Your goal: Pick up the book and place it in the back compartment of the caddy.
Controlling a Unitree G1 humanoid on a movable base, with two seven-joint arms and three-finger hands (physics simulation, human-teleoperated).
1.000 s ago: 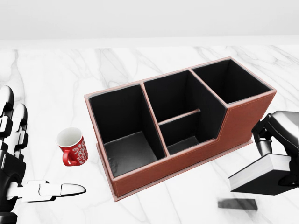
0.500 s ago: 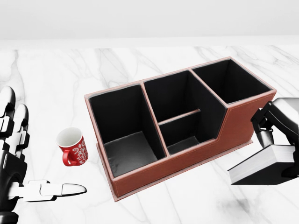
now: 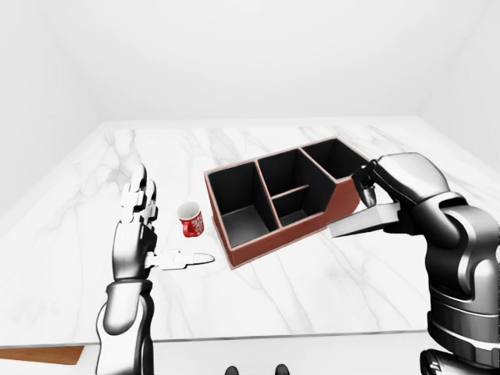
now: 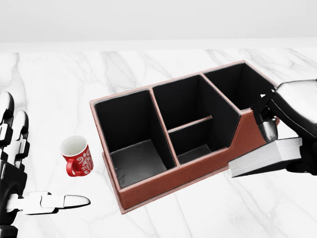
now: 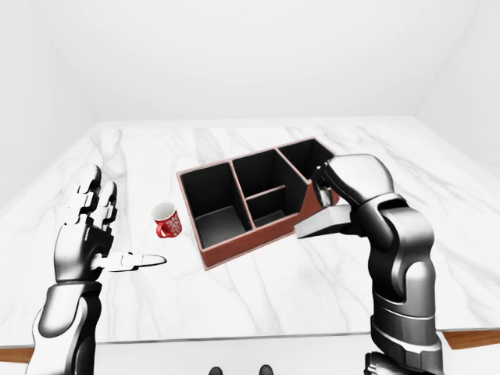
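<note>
The caddy (image 4: 198, 173) is a red-brown box with black compartments, lying slantwise across the middle of the head view. My right hand (image 4: 275, 144) is shut on the book (image 4: 265, 157), which has white pages and a dark cover. The book hangs flat and a little tilted above the table. In the head view its left corner overlaps the caddy's lower right wall, just below the right-end compartment (image 4: 245, 87). My left hand (image 4: 34, 168) is open at the lower left, fingers up and thumb pointing right, holding nothing.
A red mug (image 4: 77, 156) with a white pattern stands upright left of the caddy, between it and my left hand. Everything rests on a white marble table (image 4: 59, 89). The table's near edge (image 3: 258, 337) runs along the bottom of the left-eye view.
My right hand has carried the book up and to the left, from the lower right of the head view to the caddy's right end. My left hand has barely moved.
</note>
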